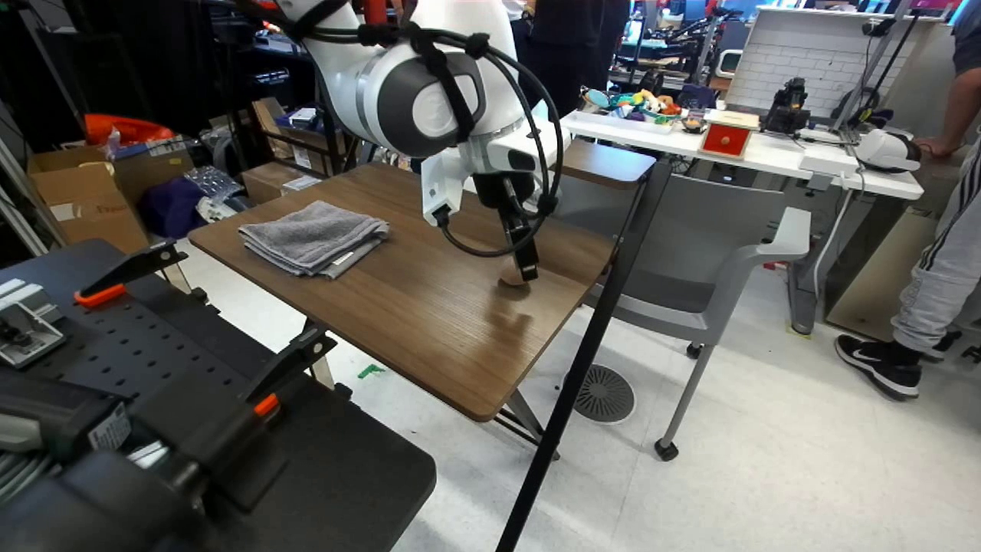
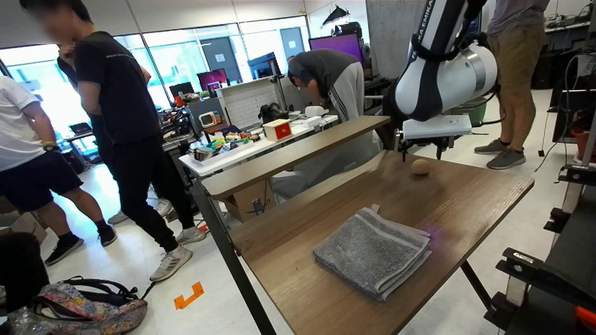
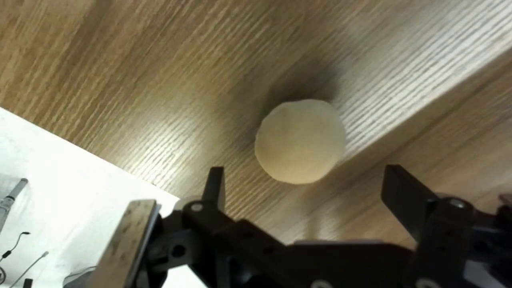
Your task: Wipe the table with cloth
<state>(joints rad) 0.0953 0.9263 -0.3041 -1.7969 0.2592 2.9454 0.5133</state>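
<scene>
The grey cloth point(image 1: 310, 236) lies folded flat on the brown wooden table point(image 1: 429, 330). It also shows in an exterior view point(image 2: 375, 251) and is outside the wrist view. My gripper point(image 2: 421, 157) is at the other end of the table, apart from the cloth. It points down above a small tan ball point(image 2: 420, 167) on the table. In the wrist view my gripper point(image 3: 305, 170) is open with nothing held. The ball point(image 3: 300, 142) shows beyond the gap between the fingertips.
A raised wooden shelf point(image 2: 298, 153) runs along one long side of the table. A black post point(image 1: 582, 360) and a grey chair point(image 1: 690, 261) stand beside it. A dark cart point(image 1: 329, 460) with clamps stands near the opposite side. Several people are around.
</scene>
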